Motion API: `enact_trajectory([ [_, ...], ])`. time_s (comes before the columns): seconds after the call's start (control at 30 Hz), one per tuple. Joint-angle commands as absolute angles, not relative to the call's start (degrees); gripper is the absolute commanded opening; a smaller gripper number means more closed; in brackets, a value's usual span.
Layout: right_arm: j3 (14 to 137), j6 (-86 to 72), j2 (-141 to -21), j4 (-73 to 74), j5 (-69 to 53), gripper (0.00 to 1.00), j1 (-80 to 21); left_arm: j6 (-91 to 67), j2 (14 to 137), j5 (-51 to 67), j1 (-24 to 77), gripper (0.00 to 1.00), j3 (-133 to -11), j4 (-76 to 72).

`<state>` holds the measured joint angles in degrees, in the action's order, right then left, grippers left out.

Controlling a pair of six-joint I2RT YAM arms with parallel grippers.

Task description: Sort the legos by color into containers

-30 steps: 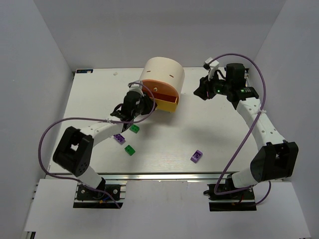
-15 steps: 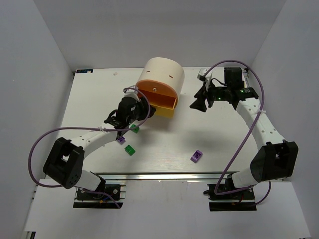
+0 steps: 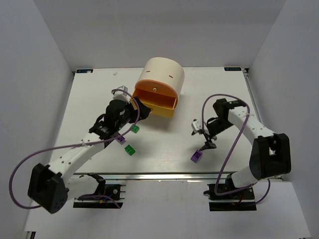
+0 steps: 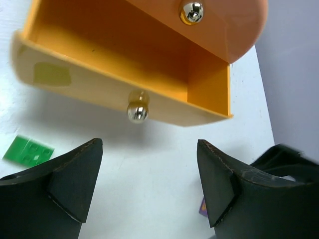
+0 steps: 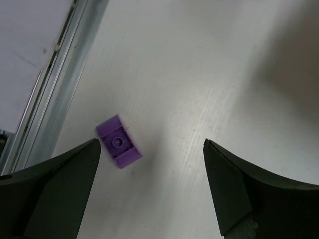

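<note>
Your white table [image 3: 89, 89] stands between grey walls [image 3: 30, 50]. Only the left wrist view shows the yellow drawer's [image 4: 89, 94] knob [image 4: 137, 113]; left gripper [image 4: 149, 159] and right gripper [image 5: 150, 154] gape empty.

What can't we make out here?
Inside of the orange curved-front plastic drawer: hidden by its own front, top and left wrist views.
Part of the purple studded brick by the left arm: covered by that arm, top view.
The greenish patch on the yellow plastic drawer: too blurred to identify, left wrist view.
The left fingers: lost against the dark wrist, top view.
</note>
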<state>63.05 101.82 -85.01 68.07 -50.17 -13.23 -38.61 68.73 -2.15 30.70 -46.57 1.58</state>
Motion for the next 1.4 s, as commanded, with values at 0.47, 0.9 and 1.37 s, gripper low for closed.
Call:
enact_trajectory([
  [0.47,46.68,109.87,-84.81,48.61,-31.38,0.87,-22.23,-60.11,40.7,-22.06,30.41,0.88,-36.83,39.9],
  [0.9,47.37,106.43,-85.35,49.82,-29.61,0.26,-25.05,-61.52,55.98,-22.15,29.19,0.92,-41.39,41.57],
  [1.37,76.72,54.79,-83.67,32.3,-40.71,0.0,-30.06,-56.87,65.12,-20.04,23.39,0.95,-43.32,37.36],
])
